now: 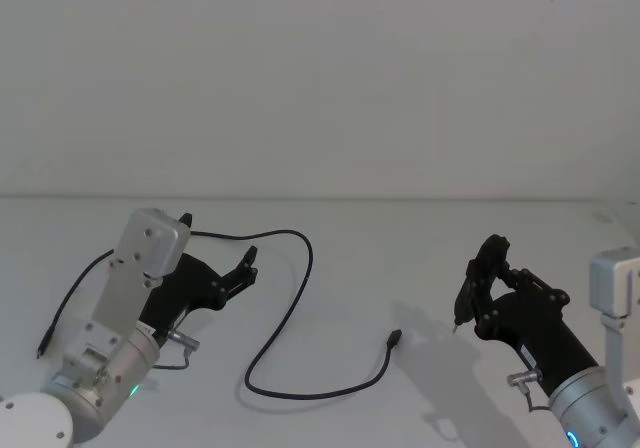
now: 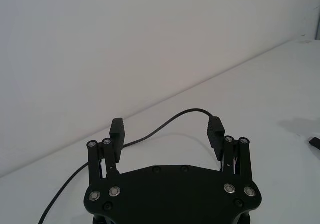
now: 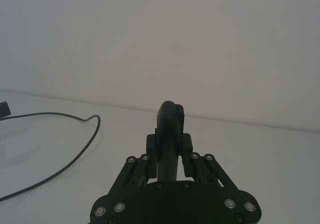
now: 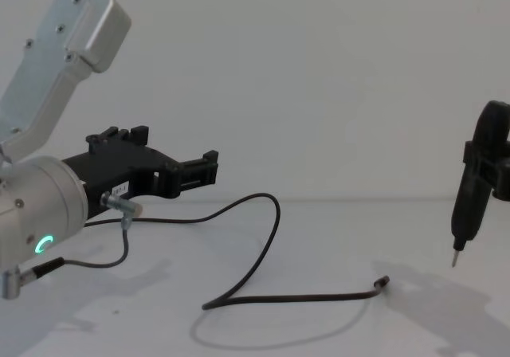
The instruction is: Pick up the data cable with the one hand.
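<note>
**Left gripper wide open above the cable, holding nothing**

My left gripper is over the left part of the white table. Its two fingers are spread wide, and there is nothing between the pads. In the chest view it hangs clear of the tabletop, pointing forward and toward the middle. The cable lies flat on the table below and beyond it, and I see no contact between the two. In the left wrist view, an arc of the cable shows in the gap between the fingertips, farther off on the table.

The cable is thin and black. One end lies at the far left, beside my left arm. In the head view it passes behind that arm and curves out past the fingertips. It then loops back toward me and sweeps right, ending in a small dark plug near the middle of the table.

My right gripper is raised on the right side, well apart from the plug. Its fingers are closed tight on a slim black tool whose pointed tip aims down at the table. The tip does not touch the surface.
</note>
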### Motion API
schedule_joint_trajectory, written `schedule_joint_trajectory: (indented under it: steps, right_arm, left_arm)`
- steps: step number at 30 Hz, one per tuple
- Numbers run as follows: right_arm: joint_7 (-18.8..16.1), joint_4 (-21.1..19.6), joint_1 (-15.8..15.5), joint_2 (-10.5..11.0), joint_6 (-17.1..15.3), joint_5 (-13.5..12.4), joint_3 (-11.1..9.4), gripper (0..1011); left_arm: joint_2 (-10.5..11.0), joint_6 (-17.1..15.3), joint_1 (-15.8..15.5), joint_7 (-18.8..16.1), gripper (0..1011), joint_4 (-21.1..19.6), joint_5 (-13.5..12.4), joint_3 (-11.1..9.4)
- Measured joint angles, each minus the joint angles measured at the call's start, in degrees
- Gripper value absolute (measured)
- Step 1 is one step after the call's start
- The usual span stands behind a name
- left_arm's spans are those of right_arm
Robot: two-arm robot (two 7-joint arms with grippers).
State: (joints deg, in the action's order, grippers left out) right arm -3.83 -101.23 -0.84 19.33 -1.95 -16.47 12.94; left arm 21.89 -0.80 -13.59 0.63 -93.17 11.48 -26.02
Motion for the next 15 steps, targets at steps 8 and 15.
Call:
schedule_joint_trajectory:
  steps: [8, 15]
  right_arm:
    - [0.00, 0.00, 0.00, 0.00, 0.00, 0.00, 0.00, 279]
    - [0.00, 0.00, 0.00, 0.00, 0.00, 0.00, 0.00, 279]
  left_arm:
    - [0.00, 0.00, 0.00, 0.00, 1001, 0.00, 0.00, 0.00]
    - [0.00, 0.00, 0.00, 0.00, 1001, 0.00, 0.00, 0.00]
